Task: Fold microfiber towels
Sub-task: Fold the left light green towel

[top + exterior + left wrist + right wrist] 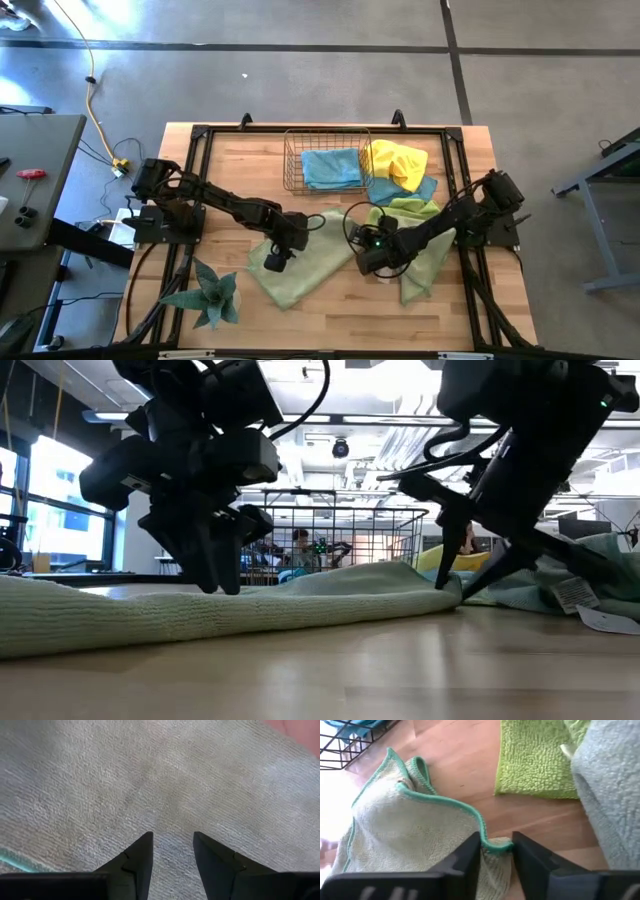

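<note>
At the green-trimmed edge of the pale green towel (305, 262) mid-bench, the right gripper (496, 851) has its jaws around it, while the left gripper (172, 851) presses down on the same towel, fingers apart.

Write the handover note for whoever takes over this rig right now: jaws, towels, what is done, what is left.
Left gripper: jaws open, tips down on the pale green towel, nothing pinched.
Right gripper: jaws around that towel's teal-hemmed edge at a bunched corner; whether the grip is tight cannot be told.
Towels: pale green one lies mid-table, only that corner rumpled. A lime green towel lies under the right arm. A yellow towel sits over a light blue towel beside the wire basket, which holds another blue towel.
Done: the pale green towel is folded over once.
Left: finish folding it, then the loose ones.
</note>
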{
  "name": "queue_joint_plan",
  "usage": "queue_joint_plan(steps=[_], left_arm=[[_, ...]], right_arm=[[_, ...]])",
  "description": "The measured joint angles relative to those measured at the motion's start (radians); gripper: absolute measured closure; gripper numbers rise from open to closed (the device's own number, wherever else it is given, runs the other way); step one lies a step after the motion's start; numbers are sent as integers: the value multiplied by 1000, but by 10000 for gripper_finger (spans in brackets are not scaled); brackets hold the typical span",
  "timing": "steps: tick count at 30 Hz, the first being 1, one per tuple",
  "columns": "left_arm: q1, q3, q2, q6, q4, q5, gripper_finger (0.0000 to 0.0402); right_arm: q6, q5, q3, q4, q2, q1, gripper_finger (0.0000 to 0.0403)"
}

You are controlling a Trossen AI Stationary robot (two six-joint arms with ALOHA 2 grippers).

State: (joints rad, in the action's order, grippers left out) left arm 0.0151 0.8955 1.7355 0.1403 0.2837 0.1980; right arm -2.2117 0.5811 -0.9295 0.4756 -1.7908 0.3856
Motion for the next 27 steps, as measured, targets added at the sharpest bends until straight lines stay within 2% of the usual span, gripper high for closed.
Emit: queue_joint_plan(steps=[6, 11, 19, 24, 27], left_arm=[[0, 0, 0, -37, 1, 0, 271], [-2, 0, -14, -84, 4, 0, 271], [-2, 1, -109, -187, 7, -1, 271], [-2, 1, -193, -315, 10, -5, 271], [-2, 2, -252, -402, 4, -6, 271]], right_arm=[[52, 17, 0, -3, 0, -1, 394], [107, 12, -4, -1, 0, 1, 396], [348, 14, -6, -32, 51, 1, 401], [492, 9, -6, -49, 103, 1, 402], [597, -2, -6, -126, 117, 0, 402]])
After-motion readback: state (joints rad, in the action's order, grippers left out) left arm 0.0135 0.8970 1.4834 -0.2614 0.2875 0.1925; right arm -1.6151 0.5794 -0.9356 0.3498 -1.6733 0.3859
